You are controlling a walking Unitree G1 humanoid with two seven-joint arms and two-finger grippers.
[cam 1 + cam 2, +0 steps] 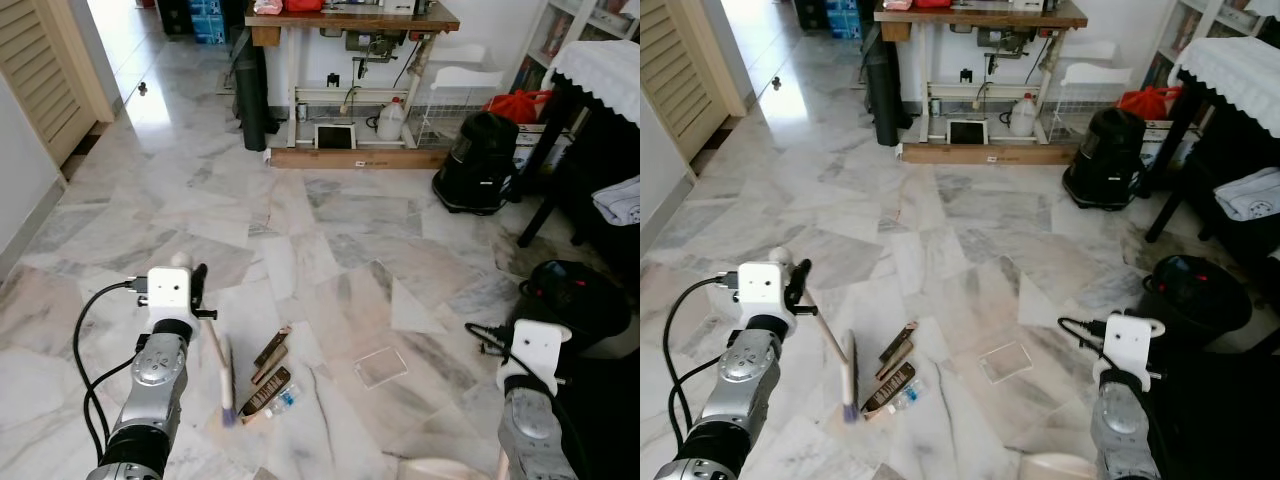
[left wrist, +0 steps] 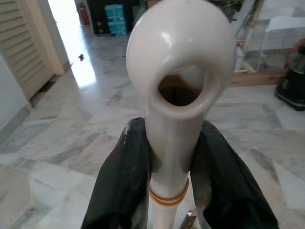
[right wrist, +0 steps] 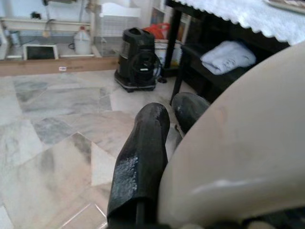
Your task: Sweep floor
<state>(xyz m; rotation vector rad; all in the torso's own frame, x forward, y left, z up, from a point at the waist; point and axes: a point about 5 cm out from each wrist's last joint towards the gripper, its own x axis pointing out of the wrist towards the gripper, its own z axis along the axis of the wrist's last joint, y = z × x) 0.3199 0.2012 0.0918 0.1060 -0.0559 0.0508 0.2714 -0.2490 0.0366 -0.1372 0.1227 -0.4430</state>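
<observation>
The left tool (image 2: 169, 162) is clenched on the white brush handle (image 2: 174, 95). The brush head (image 1: 227, 385) rests on the floor (image 1: 330, 230) just left of the wrappers (image 1: 268, 375); sweeping is in hand. The right tool (image 3: 164, 138) is closed on a cream dustpan (image 3: 238, 152), near right. Next, I judge, push the litter rightward toward it.

You have a marble floor (image 1: 330, 230) ahead. Brown wrappers (image 1: 268, 372) lie at six o'clock. A black vacuum (image 1: 478, 165) sits at two.
</observation>
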